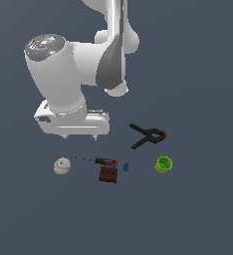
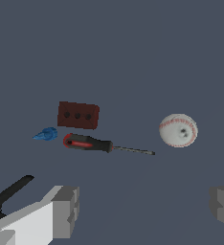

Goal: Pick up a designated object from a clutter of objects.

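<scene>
White with red stitching, the baseball [image 1: 62, 166] lies farthest toward the exterior view's left in a loose row of things on the plain dark grey-blue floor [image 1: 198, 214]. Above it and a little toward the exterior view's right hangs the white arm's tool [image 1: 80, 136], well clear of the ball and of everything else; in the wrist view its two grey fingers [image 2: 66, 210] stand wide apart with nothing between them, so it is released. Next along the row comes the red-handled screwdriver [image 1: 97, 160], its thin shaft pointing toward the baseball without reaching it. Just beside the handle sits the dark red-brown block [image 1: 108, 174], with three small holes in a line on one face in the wrist view. A tiny blue piece [image 1: 125, 166] lies close to the block and the screwdriver's handle, apart from both. Further along, the black clamp with orange tips [image 1: 148, 136] lies set back from the row. Last, nearest the exterior view's right, the small green cup [image 1: 164, 164] lies tipped, its open mouth showing.
</scene>
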Available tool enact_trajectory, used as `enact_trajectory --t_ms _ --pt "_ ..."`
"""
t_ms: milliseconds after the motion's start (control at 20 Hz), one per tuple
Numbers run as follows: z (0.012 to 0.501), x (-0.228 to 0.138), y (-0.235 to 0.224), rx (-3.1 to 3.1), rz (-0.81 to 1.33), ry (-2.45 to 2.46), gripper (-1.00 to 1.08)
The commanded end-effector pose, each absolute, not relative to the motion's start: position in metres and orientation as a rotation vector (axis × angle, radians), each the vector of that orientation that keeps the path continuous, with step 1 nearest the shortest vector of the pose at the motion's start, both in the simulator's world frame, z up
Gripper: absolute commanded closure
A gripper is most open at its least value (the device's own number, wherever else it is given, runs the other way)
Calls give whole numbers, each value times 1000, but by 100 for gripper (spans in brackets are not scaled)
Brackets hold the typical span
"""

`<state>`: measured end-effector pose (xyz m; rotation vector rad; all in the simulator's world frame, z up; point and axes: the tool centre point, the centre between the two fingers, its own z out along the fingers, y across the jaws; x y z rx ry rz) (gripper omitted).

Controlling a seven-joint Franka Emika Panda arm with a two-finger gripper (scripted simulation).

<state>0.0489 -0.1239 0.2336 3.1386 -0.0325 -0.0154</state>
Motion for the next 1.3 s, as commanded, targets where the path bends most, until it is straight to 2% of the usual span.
enact_trajectory --t_ms 0,650,1250 --pt "212 58 -144 3142 -12 -18 -92" --pt "118 74 -228 3143 -1 42 -92" --pt "97 74 -245 3142 -2 52 -92"
